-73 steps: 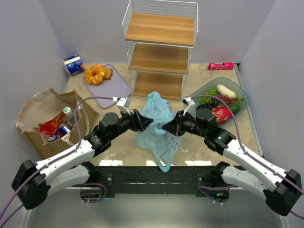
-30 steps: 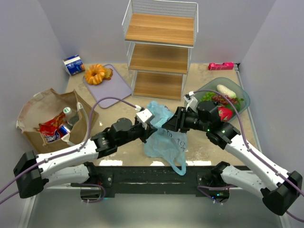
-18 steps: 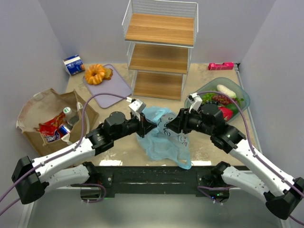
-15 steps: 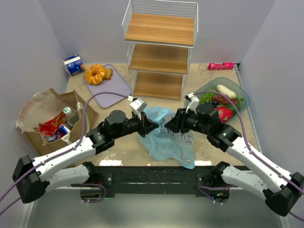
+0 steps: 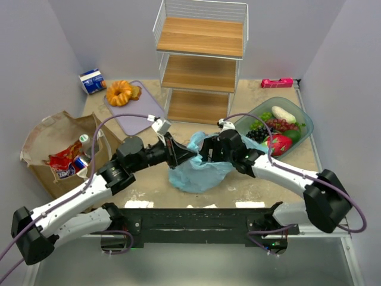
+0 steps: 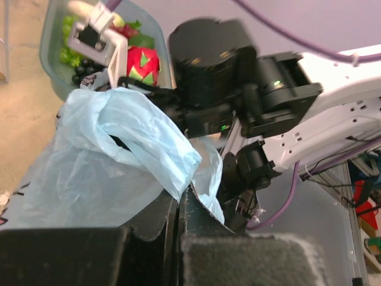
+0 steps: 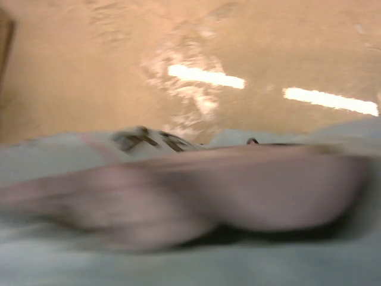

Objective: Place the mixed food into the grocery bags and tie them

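The light-blue plastic bag (image 5: 196, 171) hangs from my left gripper between both arms. My left gripper (image 5: 180, 156) is shut on a fold of its rim, and the left wrist view shows the bag (image 6: 119, 149) pinched there. My right gripper (image 5: 206, 151) is open at the bag, below the held rim. Its wrist view is blurred and half filled by the bag (image 7: 178, 262), so its jaws do not show. The brown paper bag (image 5: 44, 146) at the left holds the red snack packet (image 5: 64, 161), can (image 5: 77, 164) and bottle (image 5: 86, 142). The dragon fruit (image 5: 277, 143), grapes (image 5: 280, 124) and pale fruit (image 5: 284, 113) lie in the green bowl (image 5: 303, 137).
A wire rack with wooden shelves (image 5: 199, 59) stands at the back centre. To its left a purple board (image 5: 140, 107) carries the orange pastry (image 5: 121, 92), with a small blue-white carton (image 5: 92, 81) beyond. A pink object (image 5: 277, 83) lies at the back right.
My right arm has reached left and lower onto the bag. The bag still hangs, now from my left gripper. My left gripper has taken hold of the bag and shifted slightly left.
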